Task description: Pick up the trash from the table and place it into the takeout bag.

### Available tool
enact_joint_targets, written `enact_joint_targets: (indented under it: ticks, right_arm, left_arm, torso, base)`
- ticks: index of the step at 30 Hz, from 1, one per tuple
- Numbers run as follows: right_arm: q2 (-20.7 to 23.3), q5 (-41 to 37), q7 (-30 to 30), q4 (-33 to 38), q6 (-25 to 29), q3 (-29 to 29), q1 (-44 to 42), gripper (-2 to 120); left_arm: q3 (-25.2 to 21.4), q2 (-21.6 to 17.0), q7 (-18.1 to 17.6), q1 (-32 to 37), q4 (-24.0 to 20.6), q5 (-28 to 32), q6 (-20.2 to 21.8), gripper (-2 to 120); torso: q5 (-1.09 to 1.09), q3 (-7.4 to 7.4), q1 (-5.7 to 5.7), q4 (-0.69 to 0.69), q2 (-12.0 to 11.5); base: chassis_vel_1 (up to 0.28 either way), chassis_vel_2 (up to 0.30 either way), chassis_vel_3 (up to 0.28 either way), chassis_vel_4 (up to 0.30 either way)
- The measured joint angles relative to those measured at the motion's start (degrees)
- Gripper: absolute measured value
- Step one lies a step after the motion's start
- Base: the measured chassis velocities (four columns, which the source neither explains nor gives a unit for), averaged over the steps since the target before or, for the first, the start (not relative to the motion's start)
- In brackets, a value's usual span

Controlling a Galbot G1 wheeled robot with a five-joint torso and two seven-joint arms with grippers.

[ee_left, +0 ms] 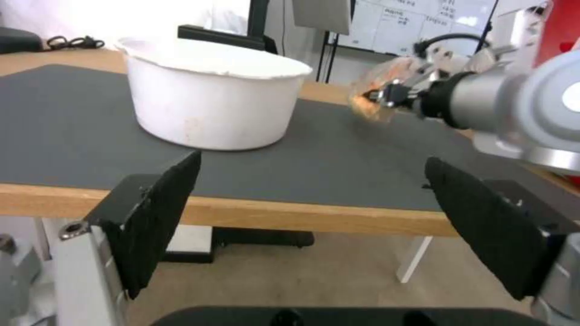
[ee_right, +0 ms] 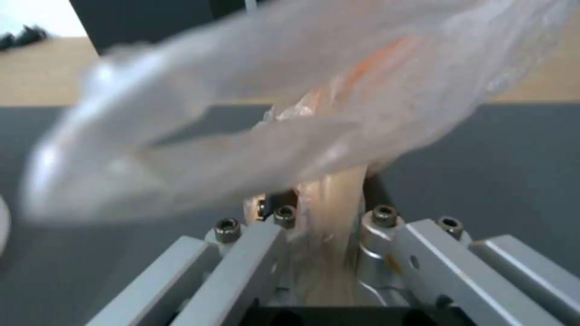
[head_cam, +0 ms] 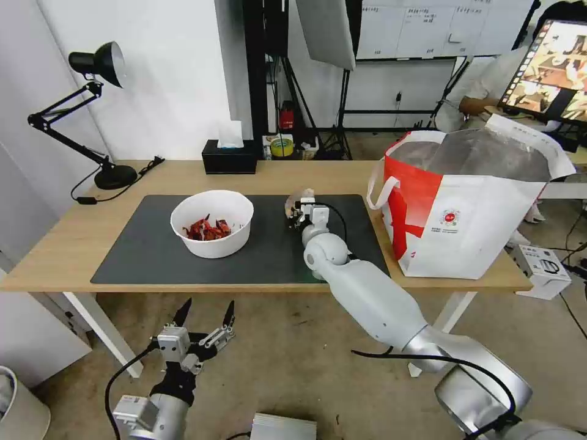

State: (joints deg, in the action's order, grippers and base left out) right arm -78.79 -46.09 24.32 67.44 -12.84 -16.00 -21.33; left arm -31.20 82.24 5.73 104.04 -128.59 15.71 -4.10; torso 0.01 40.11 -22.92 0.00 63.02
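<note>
My right gripper (head_cam: pixel 298 214) is shut on the small clear bag of orange-brown food (head_cam: pixel 291 204), held just above the dark mat (head_cam: pixel 140 250) near the table's middle. In the right wrist view the bag (ee_right: pixel 290 113) bulges out past the shut fingers (ee_right: pixel 378 217). To its left on the mat stands a white bowl of red shells (head_cam: pixel 212 223). At the right end of the table (head_cam: pixel 67 232) stands the takeout bag (head_cam: pixel 465 208), open at the top. My left gripper (head_cam: pixel 208 305) is held open just in front of the table's front edge, facing the bowl (ee_left: pixel 211 90).
A black tissue box (head_cam: pixel 229 157) sits at the table's back edge and a black desk lamp (head_cam: pixel 107 174) at the back left corner. A white box (head_cam: pixel 541 263) lies on the floor at the right, a pale bin (head_cam: pixel 18 409) at the lower left.
</note>
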Motion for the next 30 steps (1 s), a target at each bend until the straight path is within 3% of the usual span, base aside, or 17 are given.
enact_joint_targets:
  ticks: [5,11,13,19,22,30]
  right_arm:
    - [4.44,-0.10,-0.05,6.46,1.14,-0.54,-1.12,6]
    - [5.28,-0.21,-0.05,7.83,1.31,-0.54,-1.44,6]
    - [9.23,-1.01,-1.27,14.55,2.90,-0.41,-3.39,6]
    - [15.36,0.63,-7.21,23.43,7.04,1.22,-8.60,6]
    - [22.49,5.98,-12.91,31.82,10.81,5.56,-17.51,6]
    - [31.92,9.73,-20.83,42.13,18.22,16.90,-31.78,5]
  left_arm:
    - [-0.23,-0.09,-0.03,-0.26,-0.01,0.03,0.02,100]
    - [-0.24,-0.07,-0.04,-0.30,0.00,0.03,0.02,100]
    - [-0.10,0.20,-0.07,-0.52,0.20,0.04,0.06,100]
    - [0.20,0.57,-0.11,-0.75,0.58,0.00,0.10,100]
    - [0.34,0.71,-0.13,-0.89,1.01,-0.18,0.12,100]
    - [1.16,1.58,-0.16,-1.03,1.45,-1.15,0.12,100]
  torso:
    - [0.00,0.00,0.00,0.00,0.00]
    - [0.00,0.00,0.00,0.00,0.00]
    - [0.00,-0.01,0.00,0.00,0.00]
    - [0.01,0.00,0.00,0.00,0.00]
    - [0.02,0.00,0.00,0.00,0.00]
    - [0.01,-0.01,0.02,0.00,0.01]
  base:
    - [0.000,0.000,0.000,0.000]
    - [0.000,0.000,0.000,0.000]
    - [0.000,0.000,0.000,0.000]
    - [0.000,0.000,0.000,0.000]
    - [0.000,0.000,0.000,0.000]
    - [0.000,0.000,0.000,0.000]
